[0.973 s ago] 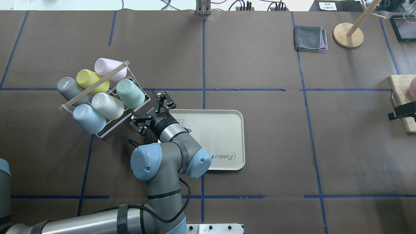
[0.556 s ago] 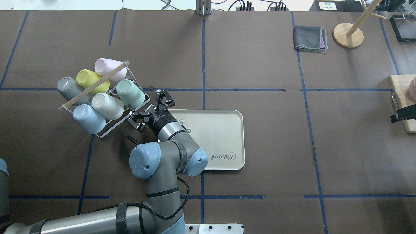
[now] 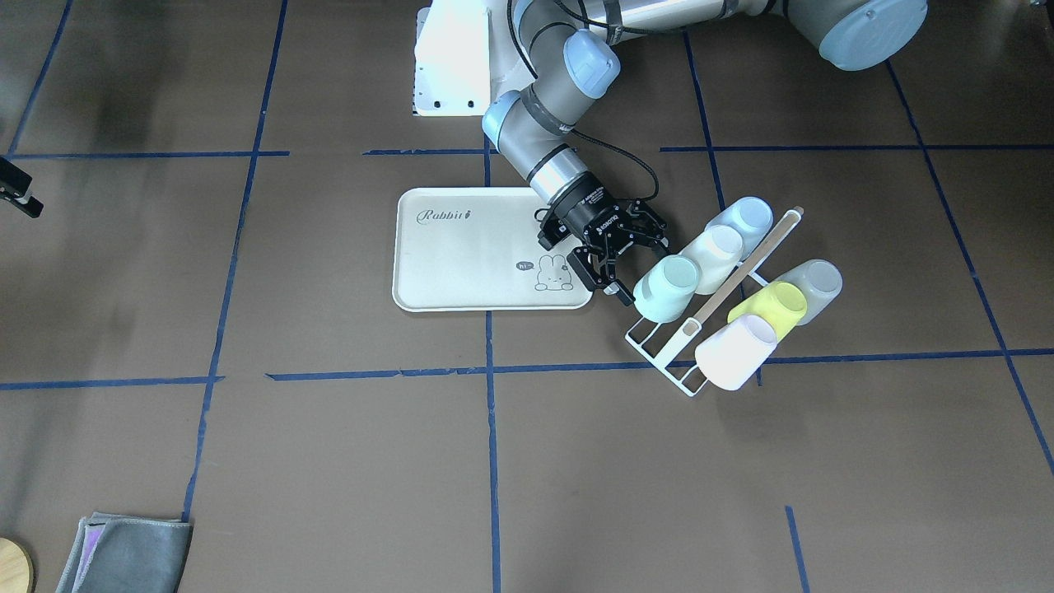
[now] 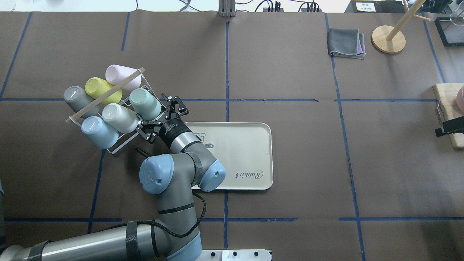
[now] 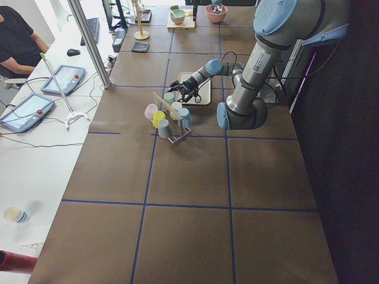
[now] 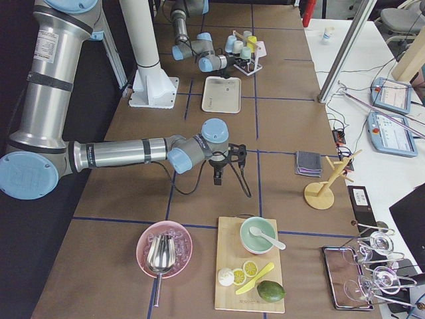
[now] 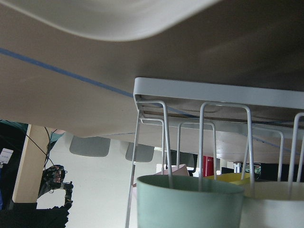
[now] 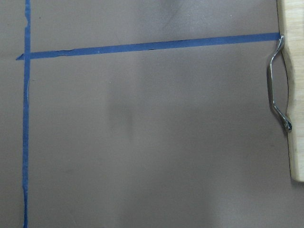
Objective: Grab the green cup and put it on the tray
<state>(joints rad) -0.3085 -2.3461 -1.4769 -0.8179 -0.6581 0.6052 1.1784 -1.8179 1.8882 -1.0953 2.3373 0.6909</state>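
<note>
Front cam: L arm reaches across the tray's (image 3: 461,247) corner. Left claw (image 3: 632,265) is spread wide, one finger either side of the green cup, not pinching it. The cup sits tipped on the white wire rack (image 3: 745,268), in the end spot nearest the tray, w/ five other cups racked alongside. The tray lies flat on the counter (image 3: 329,461), just beside the rack.

Overhead: same story, claw fingers flank the cup and the cup is on its peg. Right claw (image 4: 449,126) pokes in at the far edge by a wooden board (image 4: 447,108); I can't tell its state.

L side cam: too small to add anything.

R side cam: near arm's claw hangs pointing down over the counter, well apart from the tray.

L wrist cam: mint rim fills the bottom, rack wires just past it.

R wrist cam: brown counter, blue tape, board edge w/ metal handle.
</note>
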